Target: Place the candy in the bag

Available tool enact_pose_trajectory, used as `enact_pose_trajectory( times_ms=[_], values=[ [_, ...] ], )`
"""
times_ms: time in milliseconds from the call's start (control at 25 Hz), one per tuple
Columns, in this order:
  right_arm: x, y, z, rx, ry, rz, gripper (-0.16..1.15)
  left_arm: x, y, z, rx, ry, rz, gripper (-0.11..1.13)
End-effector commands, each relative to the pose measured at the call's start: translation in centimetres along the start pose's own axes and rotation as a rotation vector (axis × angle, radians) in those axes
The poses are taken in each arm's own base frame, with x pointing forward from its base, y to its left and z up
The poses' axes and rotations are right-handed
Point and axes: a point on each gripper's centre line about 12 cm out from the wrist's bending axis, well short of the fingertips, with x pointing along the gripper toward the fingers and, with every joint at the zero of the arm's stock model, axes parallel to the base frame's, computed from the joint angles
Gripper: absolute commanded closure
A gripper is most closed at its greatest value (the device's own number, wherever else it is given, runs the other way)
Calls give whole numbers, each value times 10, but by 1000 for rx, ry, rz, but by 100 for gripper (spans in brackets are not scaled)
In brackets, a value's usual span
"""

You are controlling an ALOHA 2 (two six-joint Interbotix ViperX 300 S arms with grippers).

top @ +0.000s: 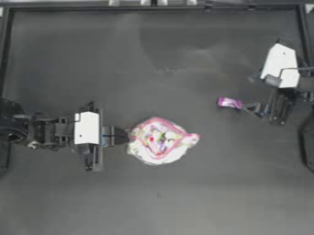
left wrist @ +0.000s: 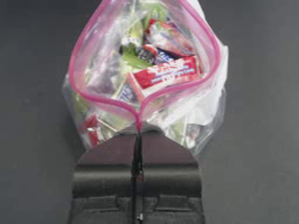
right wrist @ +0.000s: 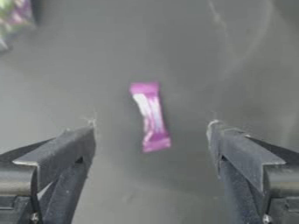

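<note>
My right gripper (top: 256,108) spread, toward table's (top: 184,202) right edge | candy (right wrist: 151,117) on table just ahead between my jaws, long axis along my reach | left gripper (left wrist: 138,131) pinching bag (top: 159,140) rim mid-table, mouth open.

the left arm reaches in from the left side at mid-height, wrist level, and its left gripper (left wrist: 138,131) has both jaws pressed flat together, pinching a thin edge between them. the right arm comes from the right side, angled inward; its right gripper (right wrist: 151,131) stands with jaws spread wide apart, holding nothing.
</note>
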Motion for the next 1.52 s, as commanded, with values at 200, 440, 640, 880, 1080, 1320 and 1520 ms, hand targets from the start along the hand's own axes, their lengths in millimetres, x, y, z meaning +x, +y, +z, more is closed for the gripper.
enact_pose_trajectory(
  times_ms=[200,440,640,880,1080,1320,1520],
  values=[
    [14,-5,2,7,11,-5,-3,0,1,14,-1,-44,3,98],
    [33,-5,1,2,28,-1,-3,0,1,14,-1,-44,3,98],
    [49,-3,-2,-10,67,8,-3,0,1,14,-1,-44,3,98],
    [63,-2,1,-25,92,13,-3,-1,0,14,-1,-46,2,98],
    [73,-1,1,-33,120,14,-3,-1,1,14,-4,-46,4,98],
    [84,0,-1,-37,153,16,-3,0,0,14,-2,-44,3,98],
    [91,1,-1,-48,174,21,-3,0,1,14,-1,-44,3,98]
  ],
)
